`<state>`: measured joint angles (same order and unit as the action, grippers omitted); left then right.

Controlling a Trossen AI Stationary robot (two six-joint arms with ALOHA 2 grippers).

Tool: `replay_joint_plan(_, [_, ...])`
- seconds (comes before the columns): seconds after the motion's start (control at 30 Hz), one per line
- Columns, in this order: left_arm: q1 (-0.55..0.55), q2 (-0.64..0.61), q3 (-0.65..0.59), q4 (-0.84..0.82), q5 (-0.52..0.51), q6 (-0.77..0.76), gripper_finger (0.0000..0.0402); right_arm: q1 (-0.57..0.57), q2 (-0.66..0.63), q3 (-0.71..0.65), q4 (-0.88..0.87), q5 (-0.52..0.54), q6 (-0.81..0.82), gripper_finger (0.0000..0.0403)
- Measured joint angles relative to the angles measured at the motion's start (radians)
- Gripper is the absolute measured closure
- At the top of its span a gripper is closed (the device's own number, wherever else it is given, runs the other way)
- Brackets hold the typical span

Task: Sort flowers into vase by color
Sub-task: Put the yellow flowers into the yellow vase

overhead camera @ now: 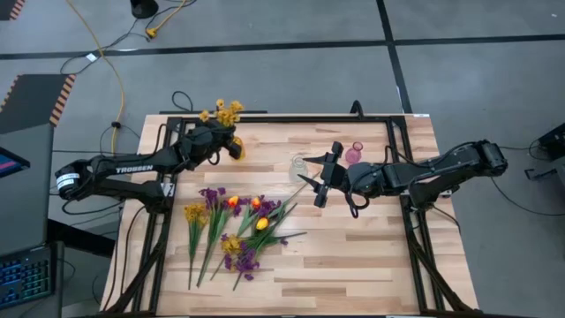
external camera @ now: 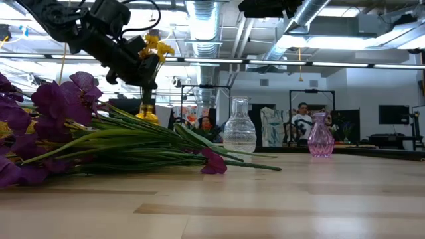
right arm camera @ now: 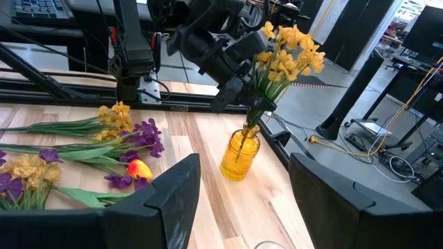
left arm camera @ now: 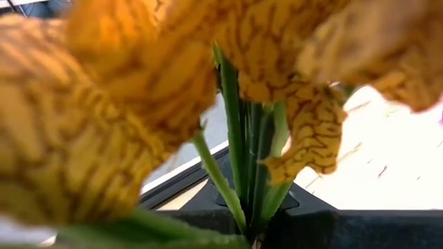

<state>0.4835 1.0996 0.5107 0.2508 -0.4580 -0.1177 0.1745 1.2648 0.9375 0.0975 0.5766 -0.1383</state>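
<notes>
A bunch of yellow flowers (right arm camera: 289, 54) stands upright over an amber-yellow vase (right arm camera: 239, 153) at the table's far left, and my left gripper (overhead camera: 225, 140) is shut on its stems. The lower stem ends reach into the vase's mouth. The other flowers (overhead camera: 231, 228), purple, yellow and orange-yellow, lie in a pile on the table's near left. My right gripper (right arm camera: 242, 207) hangs open at the table's middle with nothing between its fingers. A clear vase (overhead camera: 300, 165) and a pink vase (overhead camera: 356, 152) stand just beyond it. My left gripper pinches the bunch's green stems (right arm camera: 257, 109) between its two fingers, a little below the blooms. The fingers come from the table's left, slanting slightly down, and lie across the stems. The bunch stands upright, its blooms above the fingers and its lower ends in the yellow vase's mouth.
A black frame rail (overhead camera: 291, 117) runs along the table's far edge behind the vases. The pile's long stems (external camera: 166, 143) spread toward the clear vase (external camera: 239, 129). Bare wood (overhead camera: 371, 256) lies at the near right. People sit in the room beyond the table.
</notes>
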Motion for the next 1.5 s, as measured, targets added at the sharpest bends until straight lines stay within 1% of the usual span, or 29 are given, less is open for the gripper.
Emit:
replay_joint_plan(0.1, [0.000, 0.000, -0.004, 0.000, 0.001, 0.000, 0.0401, 0.000, 0.000, 0.000, 0.000, 0.000, 0.000, 0.0154])
replay_joint_plan(0.23, [0.000, 0.000, -0.004, 0.001, 0.001, 0.000, 0.0387, 0.000, 0.000, 0.000, 0.000, 0.000, 0.000, 0.0154])
replay_joint_plan(0.43, [0.000, 0.000, -0.004, 0.002, 0.001, 0.000, 0.0356, 0.000, 0.000, 0.000, 0.000, 0.000, 0.000, 0.0154])
replay_joint_plan(0.7, [0.000, 0.000, -0.004, 0.002, 0.001, -0.018, 0.0305, 0.000, 0.000, 0.000, 0.000, 0.000, 0.000, 0.0154])
replay_joint_plan(0.97, [0.000, 0.000, -0.002, -0.009, 0.002, -0.019, 0.0275, 0.000, 0.000, 0.000, 0.000, 0.000, 0.000, 0.0154])
replay_joint_plan(1.1, [0.000, 0.000, 0.037, -0.124, 0.001, -0.019, 0.0251, 0.000, 0.000, 0.000, 0.000, 0.000, 0.000, 0.0154])
replay_joint_plan(1.3, [0.000, -0.001, 0.127, -0.334, 0.001, -0.037, 0.0194, 0.000, 0.000, 0.000, 0.000, 0.000, 0.000, 0.0154])
replay_joint_plan(1.5, [0.000, -0.001, 0.187, -0.471, 0.005, -0.048, 0.0145, 0.000, 0.000, 0.000, 0.000, 0.000, 0.000, 0.0154])
